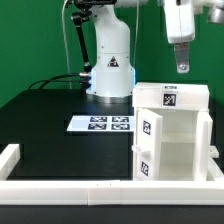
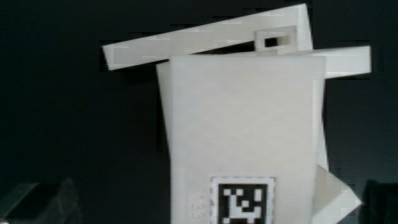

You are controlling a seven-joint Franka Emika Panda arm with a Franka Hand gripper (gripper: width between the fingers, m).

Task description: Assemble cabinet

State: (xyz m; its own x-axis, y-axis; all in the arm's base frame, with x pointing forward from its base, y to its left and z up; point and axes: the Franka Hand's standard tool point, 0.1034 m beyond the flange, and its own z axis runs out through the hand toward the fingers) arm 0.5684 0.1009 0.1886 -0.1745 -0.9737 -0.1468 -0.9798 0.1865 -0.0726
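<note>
The gripper (image 1: pixel 182 68) hovers at twelve o'clock above the cabinet (image 1: pixel 170 135) on the black table (image 1: pixel 60 115), its jaws seemingly apart and empty.

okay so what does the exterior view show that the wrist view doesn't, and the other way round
Only the exterior view shows the setting: the arm's white base, the marker board lying flat on the black table, most of the white border rails, and the gripper hanging above the cabinet, not touching it.

Only the wrist view shows the cabinet from above: an open door's handle at its far end, with a small square hole.

Both show the white cabinet with its black-and-white tags.
</note>
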